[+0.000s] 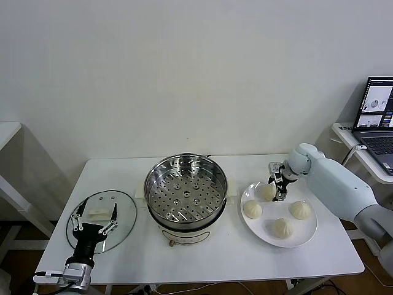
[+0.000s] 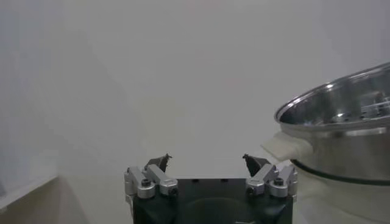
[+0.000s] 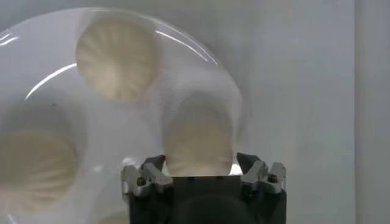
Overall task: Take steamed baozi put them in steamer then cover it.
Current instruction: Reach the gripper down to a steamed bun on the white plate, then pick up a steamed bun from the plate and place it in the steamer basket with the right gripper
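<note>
Four cream-white baozi lie on a white plate (image 1: 309, 236) at the right. My right gripper (image 1: 277, 184) is open and down over the far-left baozi (image 1: 268, 192). In the right wrist view this baozi (image 3: 200, 137) sits between the spread fingertips of the gripper (image 3: 200, 161), with two more baozi (image 3: 116, 55) (image 3: 33, 167) beside it. The steel steamer (image 1: 185, 192) stands empty at the table's middle. The glass cover (image 1: 123, 212) lies flat at the left, and my open left gripper (image 1: 95, 219) hovers over it. The left wrist view shows that gripper (image 2: 207, 161) and the steamer (image 2: 341, 122).
A laptop (image 1: 376, 123) stands on a side table at the far right. Another white surface (image 1: 6, 132) is at the far left. The white wall runs behind the table. The plate lies close to the steamer's right handle (image 1: 231, 187).
</note>
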